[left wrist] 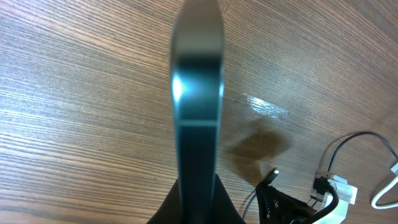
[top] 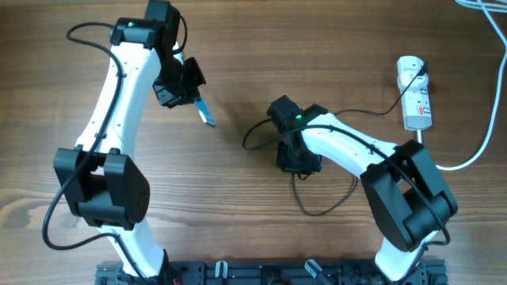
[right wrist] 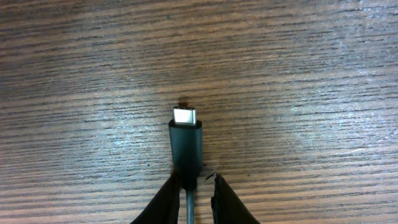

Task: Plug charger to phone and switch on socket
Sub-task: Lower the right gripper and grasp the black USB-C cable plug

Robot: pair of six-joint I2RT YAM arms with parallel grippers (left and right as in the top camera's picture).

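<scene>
One grip is in place and one is still closing, and each brings its own risk. The left gripper (top: pixel 190 90) is fully closed on the phone (top: pixel 205 112), holding it edge-on above the table (top: pixel 238 47) at the far left. Only one end is clamped, so a push from the plug could probably tip or slide the phone in the jaws.

The right gripper (right wrist: pixel 189 202) is still slightly open around the charger's cable, just behind the connector body. The metal tip sticks out past the fingertips (right wrist: pixel 163 200) over bare wood. That hold will be narrow, so the plug could twist off-line and miss the port, which cannot be made out here. The charger's slack, curling near the right arm, could also snag.

From the plug, the phone lies well apart to the left and slightly farther back. The socket (top: pixel 415 93) sits at the far right, well away from both grippers.
</scene>
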